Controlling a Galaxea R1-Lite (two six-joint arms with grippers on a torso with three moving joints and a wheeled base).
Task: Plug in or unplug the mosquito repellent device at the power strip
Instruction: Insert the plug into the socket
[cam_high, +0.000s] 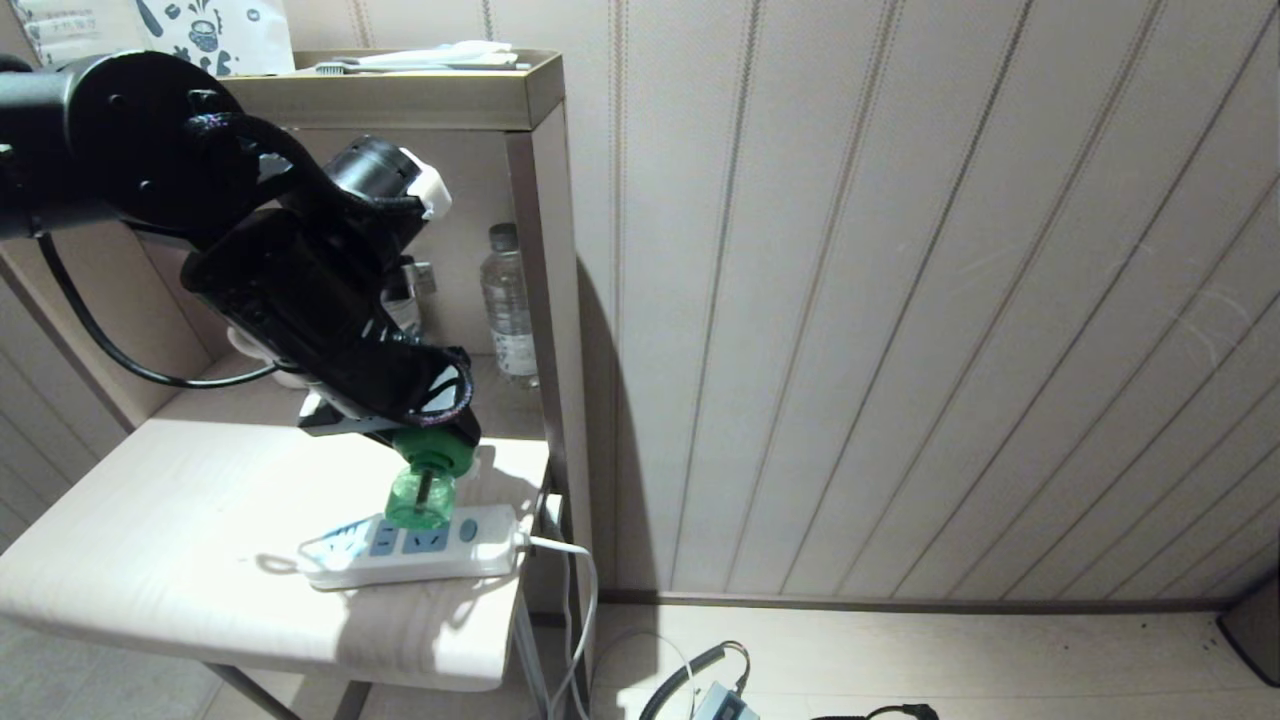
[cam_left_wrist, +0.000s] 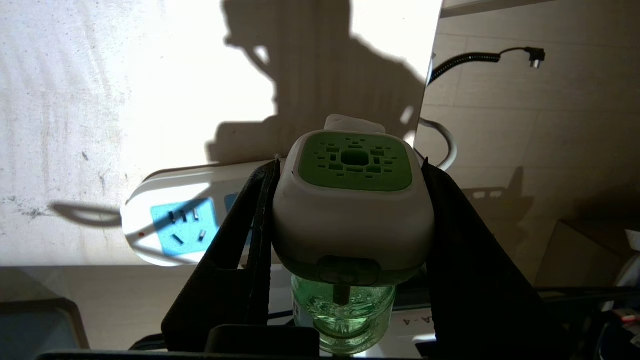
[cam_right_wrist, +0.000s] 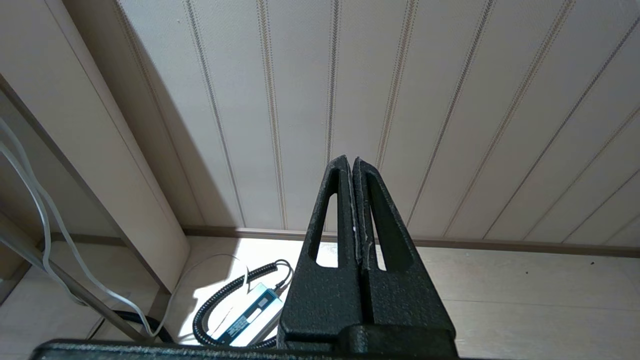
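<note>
Mosquito repellent device (cam_left_wrist: 352, 205) sits clamped between the two fingers of the left gripper (cam_high: 425, 440), held by the flat sides of its white head, bottle hanging below, just above the power strip (cam_high: 410, 548) on the desk (cam_high: 150, 520). It looks light and rigid: a hard plastic head that takes a firm squeeze, while the translucent green bottle probably wants no side load, so the head is the sound place to hold. Smooth rounded walls could slip or twist if pushed off-axis.

The left wrist view shows the vented green top and a pale blue socket beside the fingers; the prongs show in neither it nor the head view. All three views show the white cord, only the head view a water bottle (cam_high: 508, 305) beyond. The right gripper (cam_right_wrist: 356, 167), fingers pressed together, is parked facing the wall.
</note>
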